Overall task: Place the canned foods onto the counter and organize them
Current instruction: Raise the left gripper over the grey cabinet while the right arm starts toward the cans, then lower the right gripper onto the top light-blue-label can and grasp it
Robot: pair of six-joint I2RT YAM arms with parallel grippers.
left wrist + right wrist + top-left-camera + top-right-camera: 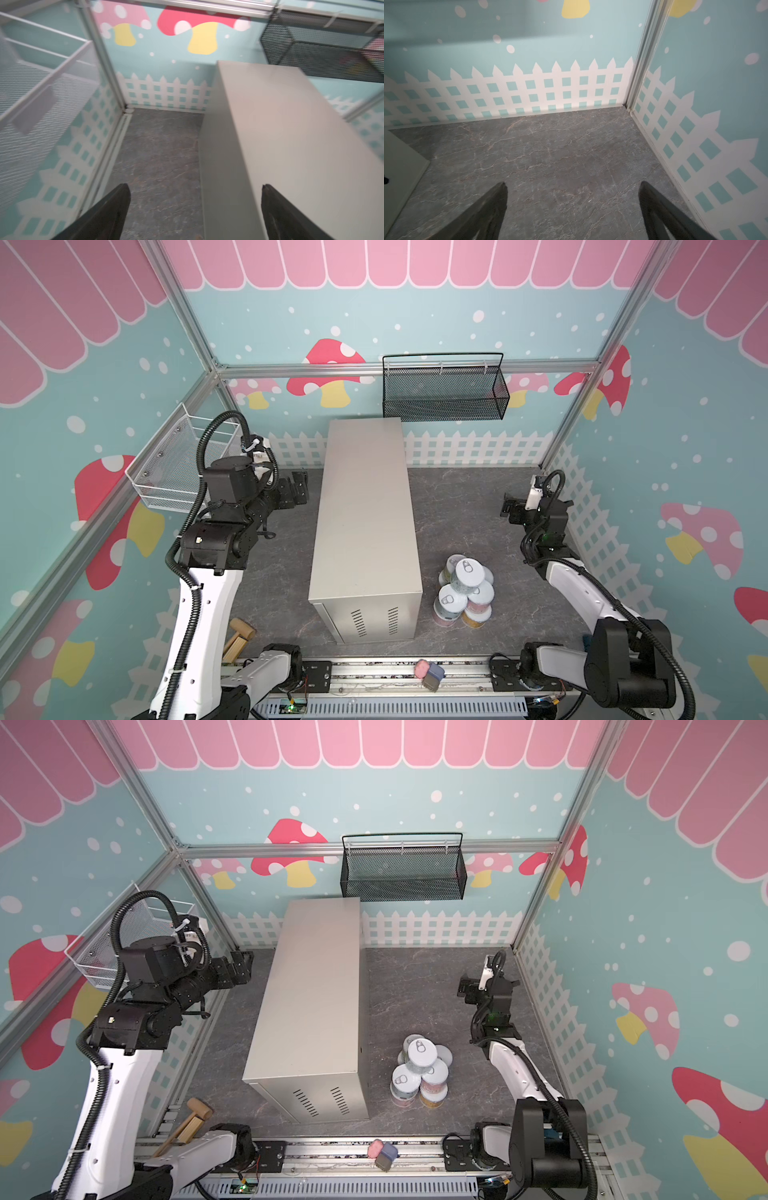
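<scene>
— What is seen first?
— A dark grey marbled floor (457,510) is shown. On its middle a long, tall beige-grey metal counter (365,506) is stood, running from near to far, with vent slots on its near end.
— And on the walls?
— A black wire mesh basket (442,393) is hung on the far wall, up and to the right of the counter's far end. A white wire mesh basket (174,472) is fixed to the left wall.
— How are the grippers held?
— The left gripper (195,187) is raised left of the counter, towards its far end, with its jaws spread wide and nothing held between them. The right gripper (572,184) is seen low over bare floor near the far right corner, its jaws likewise wide apart with nothing gripped.
— Where are the cans found?
— The short, silver-lidded, pastel-labelled canned foods (465,591) are piled on the floor just right of the counter's near end. Some are stacked on others, and all are well apart from both grippers.
— Anything smaller?
— A wooden mallet (241,630) is laid at the near left edge.
</scene>
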